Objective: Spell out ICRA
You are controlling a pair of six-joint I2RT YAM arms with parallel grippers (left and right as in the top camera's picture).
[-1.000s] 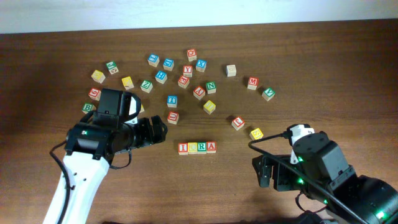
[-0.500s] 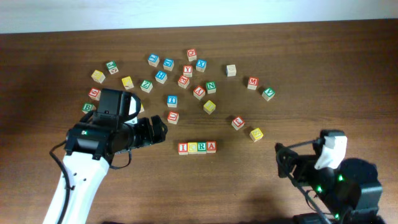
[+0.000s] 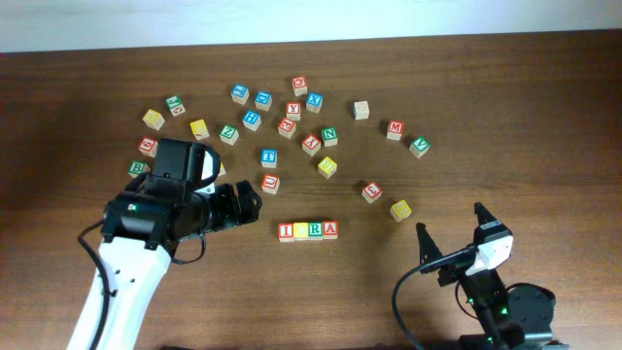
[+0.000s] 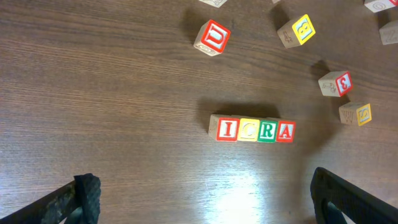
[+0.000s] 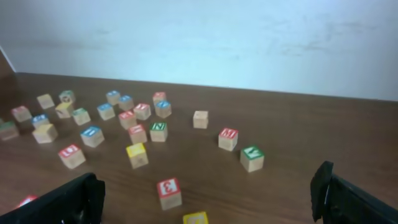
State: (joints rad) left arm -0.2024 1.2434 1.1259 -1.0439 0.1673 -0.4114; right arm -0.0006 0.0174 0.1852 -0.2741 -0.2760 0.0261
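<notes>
The four cubes stand touching in a row that reads ICRA: red I [image 3: 286, 231], yellow C [image 3: 300, 230], green R [image 3: 315, 230], red A [image 3: 330, 229]. The left wrist view shows the same row: I [image 4: 227, 129], C [image 4: 247, 130], R [image 4: 267, 130], A [image 4: 285, 131]. My left gripper [image 3: 255, 199] is open and empty, left of the row and apart from it; its fingers [image 4: 205, 199] frame bare wood. My right gripper [image 3: 450, 226] is open and empty, right of the row near the front edge. Its view [image 5: 208, 186] faces the far wall and does not show the row.
Several loose letter cubes lie scattered behind the row. Nearest are a red U [image 4: 214, 37], a yellow cube [image 4: 298, 30], a red 3 [image 3: 372, 192] and a yellow cube [image 3: 400, 209]. A white wall [image 5: 249, 37] rises behind the table.
My right arm has moved a little lower and tilted its gripper upward. The left arm and the ICRA row have not moved.
</notes>
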